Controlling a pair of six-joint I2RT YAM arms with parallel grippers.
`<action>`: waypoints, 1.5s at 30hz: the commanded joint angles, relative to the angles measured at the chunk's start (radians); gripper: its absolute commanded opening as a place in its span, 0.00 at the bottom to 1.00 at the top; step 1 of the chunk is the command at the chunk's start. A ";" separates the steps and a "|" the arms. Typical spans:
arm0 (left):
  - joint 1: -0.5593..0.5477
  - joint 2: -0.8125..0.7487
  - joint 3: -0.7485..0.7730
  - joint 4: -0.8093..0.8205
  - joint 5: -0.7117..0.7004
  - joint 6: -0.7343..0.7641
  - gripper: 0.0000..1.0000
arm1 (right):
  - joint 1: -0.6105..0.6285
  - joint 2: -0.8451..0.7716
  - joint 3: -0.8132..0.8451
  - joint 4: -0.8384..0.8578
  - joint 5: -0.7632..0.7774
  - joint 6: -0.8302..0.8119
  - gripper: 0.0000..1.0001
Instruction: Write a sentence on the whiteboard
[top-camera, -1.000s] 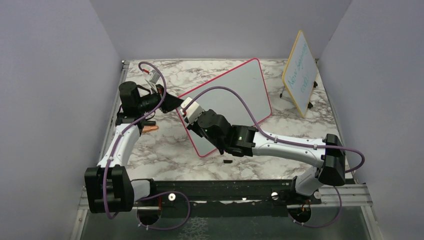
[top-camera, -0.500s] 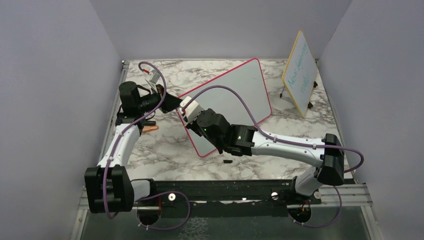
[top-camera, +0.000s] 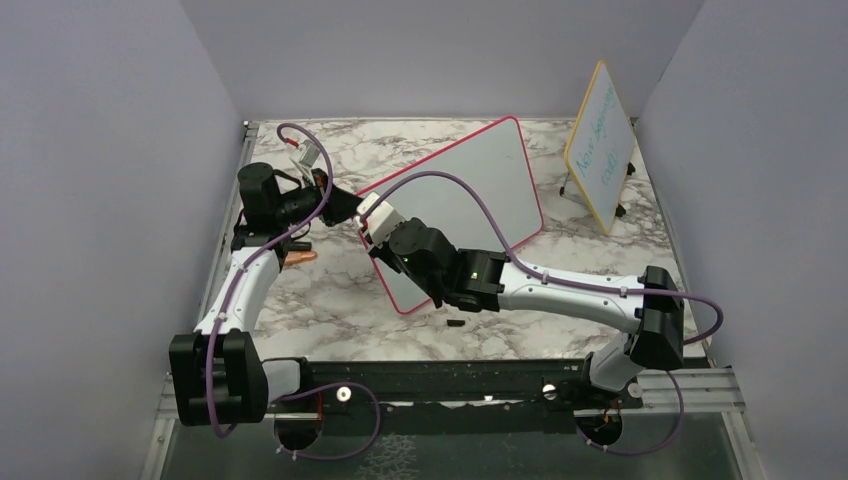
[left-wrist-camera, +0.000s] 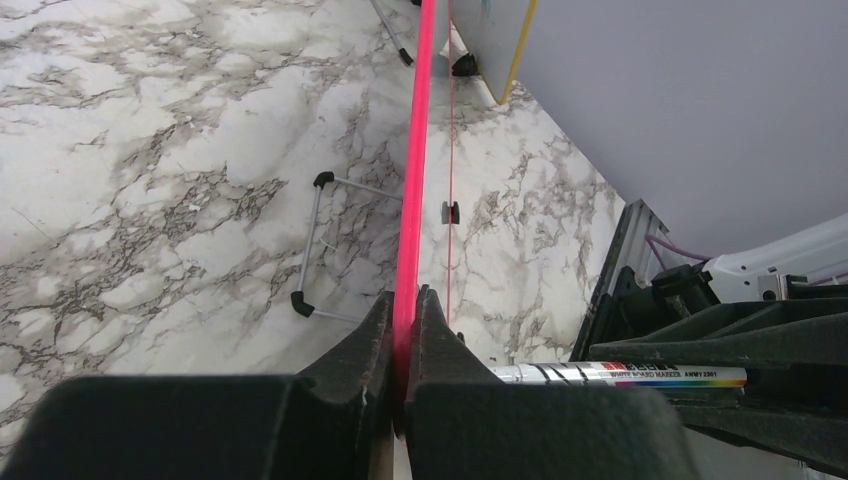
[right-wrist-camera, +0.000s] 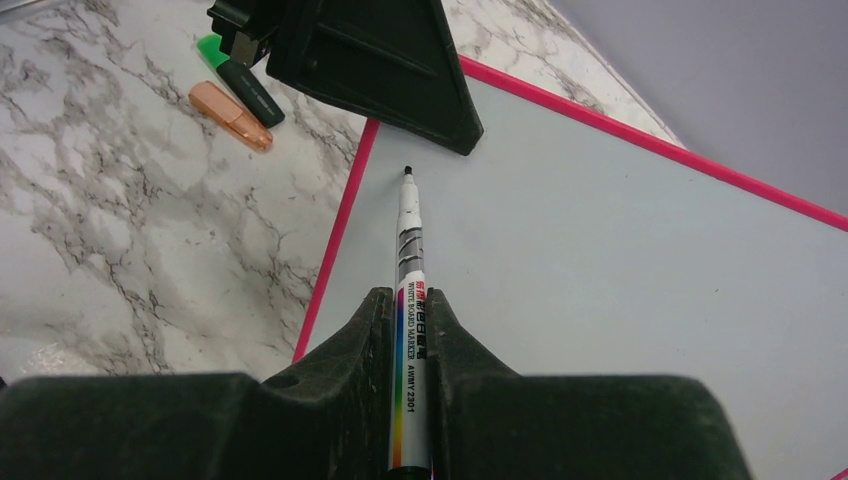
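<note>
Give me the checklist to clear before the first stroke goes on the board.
1. left pincer shut on the whiteboard frame: ok.
2. right pincer shut on the whiteboard marker: ok.
3. Marker cap off, black tip exposed: ok.
4. Tip touching the board surface: cannot tell.
5. Writing area ahead of the tip blank: ok.
6. orange highlighter and dark green-ended pen lying off the board, on the marble table: ok.
</note>
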 joint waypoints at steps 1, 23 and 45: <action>-0.011 0.019 0.000 -0.051 -0.030 0.085 0.00 | 0.006 0.023 0.037 -0.022 0.041 0.017 0.01; -0.011 0.016 -0.002 -0.051 -0.031 0.086 0.00 | 0.007 0.030 0.048 -0.052 0.045 0.030 0.01; -0.011 0.017 -0.002 -0.051 -0.034 0.087 0.00 | 0.006 0.025 0.050 -0.084 0.041 0.045 0.00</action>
